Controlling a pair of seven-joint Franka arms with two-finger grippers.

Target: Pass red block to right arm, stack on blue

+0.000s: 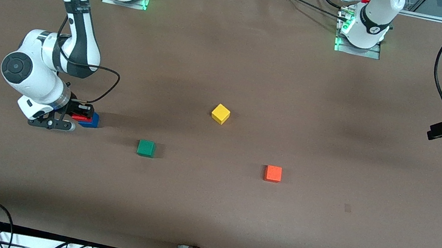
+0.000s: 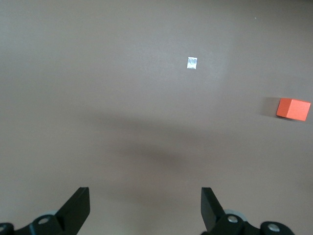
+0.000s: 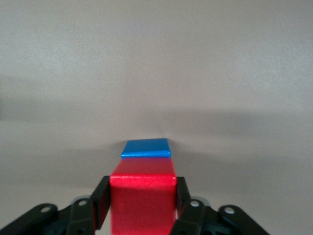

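The right gripper (image 1: 76, 113) is closed on the red block (image 1: 78, 117), fingers clamped on two opposite faces, low over the blue block (image 1: 90, 120) well in from the table (image 1: 205, 212) edge at the right arm's end. In the right wrist view the red block (image 3: 143, 200) fills the space between the fingers (image 3: 100, 204) and hides most of the blue block (image 3: 145, 148), so the overlap appears only partial.

Procedure for the placing step, as judged from this state:
- Centre red over blue until no blue face shows off to one side
- Keep the red faces square to the blue faces
- Lower until red rests flat on blue
- Open the fingers only after contact, then lift straight up

The left gripper (image 2: 145, 208) waits with fingers wide apart and empty, raised at the table edge at the left arm's end, with the orange block (image 2: 293, 108) in its view
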